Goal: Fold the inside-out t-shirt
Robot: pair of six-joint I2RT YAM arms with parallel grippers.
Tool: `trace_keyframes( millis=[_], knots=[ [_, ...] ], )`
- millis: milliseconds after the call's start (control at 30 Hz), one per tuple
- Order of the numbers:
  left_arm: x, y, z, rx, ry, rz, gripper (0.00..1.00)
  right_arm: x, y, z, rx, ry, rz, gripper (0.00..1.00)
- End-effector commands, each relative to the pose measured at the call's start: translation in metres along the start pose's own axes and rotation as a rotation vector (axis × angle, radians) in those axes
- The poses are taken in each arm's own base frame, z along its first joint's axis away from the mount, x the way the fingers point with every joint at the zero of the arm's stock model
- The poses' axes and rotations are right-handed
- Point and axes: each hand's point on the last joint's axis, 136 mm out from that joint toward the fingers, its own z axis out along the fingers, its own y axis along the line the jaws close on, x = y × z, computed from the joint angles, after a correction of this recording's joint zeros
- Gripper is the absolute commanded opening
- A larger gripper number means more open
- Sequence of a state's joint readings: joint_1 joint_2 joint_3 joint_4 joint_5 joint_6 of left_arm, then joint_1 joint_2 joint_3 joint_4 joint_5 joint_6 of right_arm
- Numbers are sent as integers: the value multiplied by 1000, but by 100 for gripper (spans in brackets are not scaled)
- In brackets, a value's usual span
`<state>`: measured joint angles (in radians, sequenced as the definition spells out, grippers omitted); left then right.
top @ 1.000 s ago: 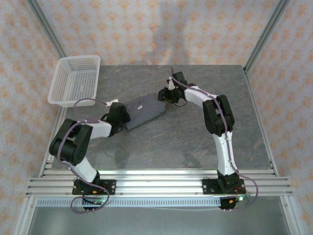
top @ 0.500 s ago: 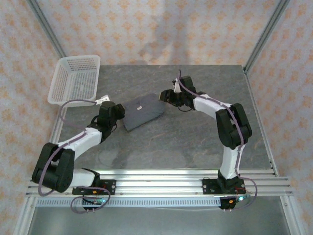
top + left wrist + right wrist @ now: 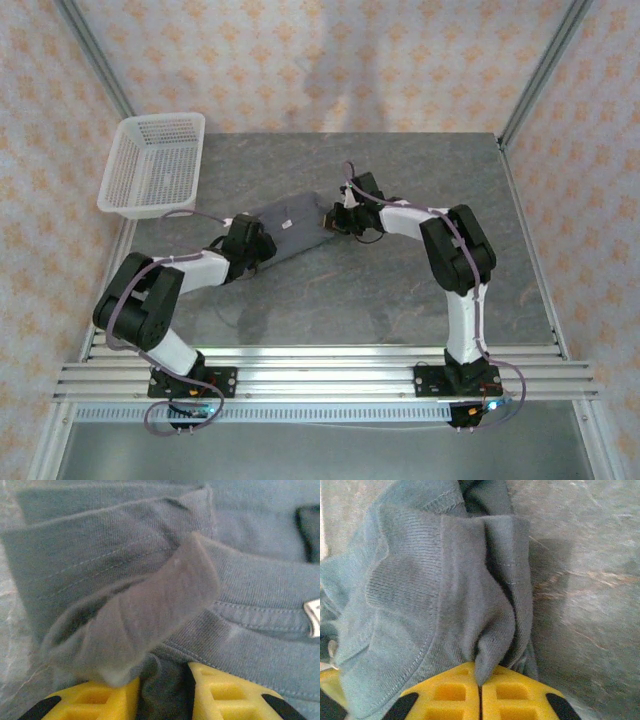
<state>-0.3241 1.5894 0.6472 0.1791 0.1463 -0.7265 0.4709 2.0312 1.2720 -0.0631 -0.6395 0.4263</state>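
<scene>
A: Far left first?
B: White mesh basket point(image 3: 152, 165), back-left corner of the grey table point(image 3: 400, 290). It sits well apart from everything else.
A: Next along?
B: Left gripper point(image 3: 162, 679), at the left end of the t-shirt point(image 3: 292, 224). In the left wrist view its yellow fingers point(image 3: 227, 697) stand a little apart with dark cloth in the gap. A rolled fold lies over the left finger. Pinching or just around the cloth, can't tell.
A: The shirt itself?
B: Dark grey, folded into a compact slanted bundle. It lies flat on the table near the middle, between the two grippers. Small pale tag point(image 3: 313, 617) at the right edge of the left wrist view.
A: Right side?
B: Right gripper point(image 3: 480, 674), at the right end of the shirt. Its fingers are pressed together with a bunched fold of shirt clamped between the tips. Bare table shows just right of the cloth there.
</scene>
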Motion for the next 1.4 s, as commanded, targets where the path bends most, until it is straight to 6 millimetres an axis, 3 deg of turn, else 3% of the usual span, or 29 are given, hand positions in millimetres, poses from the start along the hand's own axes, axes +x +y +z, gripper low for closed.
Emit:
trace_keyframes(
  millis=[0,133,233,367,467,533,600,700,767,833,900,967,1100,1200,1267,1333,1367],
  knots=[
    [50,36,11,-77,159,-71,32,30,-20,-30,115,10,-3,2],
    [75,44,-3,-39,190,-85,33,59,-19,-65,94,-7,25,0],
    [78,34,-23,-13,173,-11,38,73,-21,-80,88,-16,33,2],
    [46,12,-60,16,61,61,44,62,-12,-104,131,-59,8,20],
    [16,-5,-84,34,-33,73,44,39,11,-123,93,-158,-8,20],
    [6,-16,-90,56,-57,57,42,27,25,-126,55,-206,-6,16],
    [5,-21,-85,67,-46,34,39,27,38,-117,29,-214,-10,11],
    [12,-17,-65,36,-13,-1,36,46,49,-81,19,-125,-30,8],
    [18,-10,-49,-11,21,-12,36,59,38,-51,66,-67,-31,6],
    [25,1,-32,-87,66,-8,35,67,11,-26,131,-38,0,4],
    [31,8,-19,-80,81,-41,37,72,-4,-13,168,-15,14,3],
    [33,11,-13,-19,81,-106,45,74,5,-15,138,7,22,4],
    [14,5,-37,24,32,-96,57,58,46,-57,48,-65,-17,8],
    [-3,0,-60,42,-9,-90,57,46,57,-98,43,-182,-25,20],
    [-8,-6,-64,107,18,-148,57,41,50,-122,66,-272,2,34],
    [-13,-11,-65,137,50,-177,57,37,33,-144,78,-367,74,63],
    [-15,-15,-66,142,53,-169,56,36,27,-151,56,-399,114,68]
  ],
)
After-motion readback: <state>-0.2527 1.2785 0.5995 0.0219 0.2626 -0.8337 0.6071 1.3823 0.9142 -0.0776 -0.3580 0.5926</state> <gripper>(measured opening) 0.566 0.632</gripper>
